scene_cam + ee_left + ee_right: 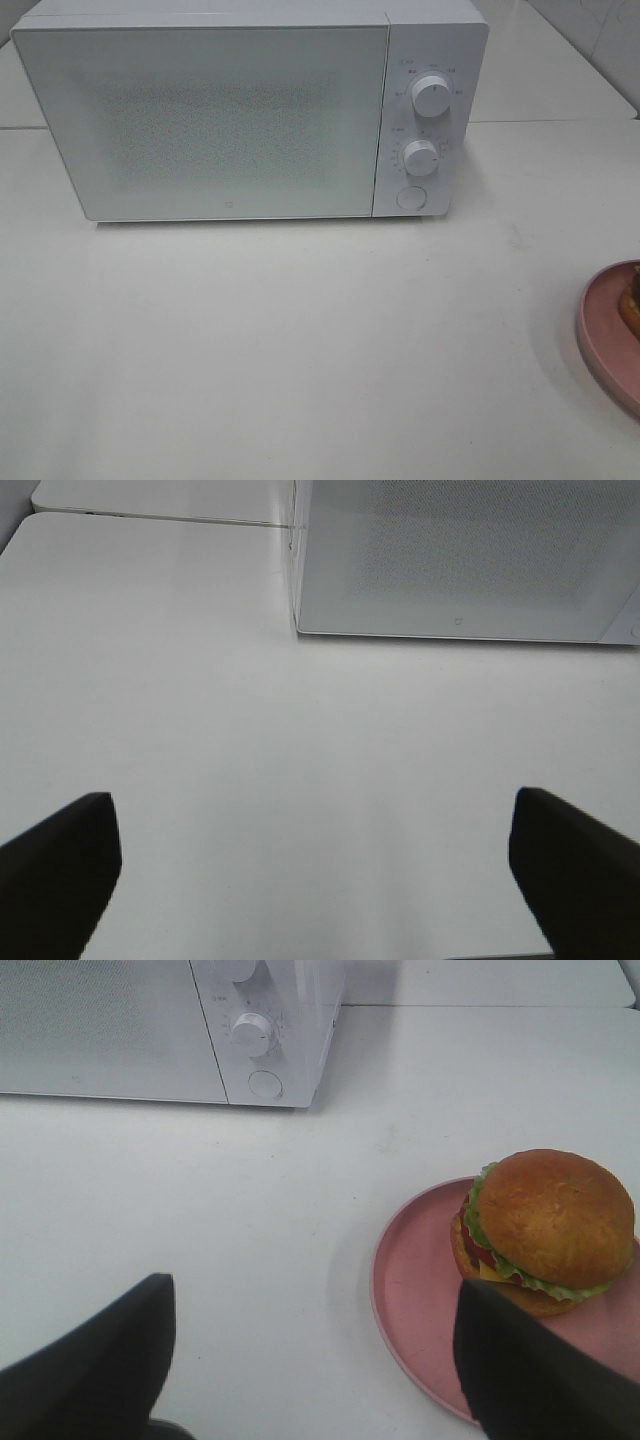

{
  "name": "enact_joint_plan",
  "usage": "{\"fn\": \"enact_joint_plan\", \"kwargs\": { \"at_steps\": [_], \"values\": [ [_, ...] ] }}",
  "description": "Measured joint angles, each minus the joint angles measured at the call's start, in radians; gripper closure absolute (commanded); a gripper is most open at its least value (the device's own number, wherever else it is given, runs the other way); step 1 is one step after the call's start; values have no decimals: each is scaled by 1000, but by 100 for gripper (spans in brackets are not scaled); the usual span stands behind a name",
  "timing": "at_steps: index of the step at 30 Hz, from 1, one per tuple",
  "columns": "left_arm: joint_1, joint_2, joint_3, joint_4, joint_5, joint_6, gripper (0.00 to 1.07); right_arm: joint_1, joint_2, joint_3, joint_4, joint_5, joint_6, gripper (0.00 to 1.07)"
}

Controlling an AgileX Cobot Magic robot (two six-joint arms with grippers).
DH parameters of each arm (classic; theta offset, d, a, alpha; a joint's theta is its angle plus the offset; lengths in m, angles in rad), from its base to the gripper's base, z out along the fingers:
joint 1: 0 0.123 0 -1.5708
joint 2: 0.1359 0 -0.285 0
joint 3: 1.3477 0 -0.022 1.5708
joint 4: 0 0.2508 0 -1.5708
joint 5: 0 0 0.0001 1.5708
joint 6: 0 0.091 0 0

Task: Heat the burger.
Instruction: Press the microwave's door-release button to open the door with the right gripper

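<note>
The burger (548, 1228), with a golden-brown bun, green lettuce and red tomato, sits on a round pink plate (425, 1300). In the exterior high view only a sliver of the burger (632, 305) shows at the right edge, on the plate (603, 335). My right gripper (310, 1370) is open, its dark fingers (95, 1370) spread above the table and the edge of the plate. My left gripper (310, 870) is open over bare table in front of the white microwave (210, 115), whose door is shut. Neither arm shows in the exterior high view.
The microwave has two knobs (431, 95) and a round button (411, 198) on its right panel. It stands at the back of a white table (300, 340). A seam between table tops runs behind it.
</note>
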Motion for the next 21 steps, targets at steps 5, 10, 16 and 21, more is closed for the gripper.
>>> {"fn": "enact_joint_plan", "kwargs": {
  "at_steps": [5,10,16,21],
  "values": [
    [0,0,0,0,0,0,9,0,72,-12,0,-43,0,31],
    [0,0,0,0,0,0,9,0,172,-16,0,-117,0,31],
    [0,0,0,0,-1,0,9,0,278,-16,0,-209,0,31],
    [0,0,0,0,-1,0,9,0,366,-16,0,-292,-1,31]
  ]
}}
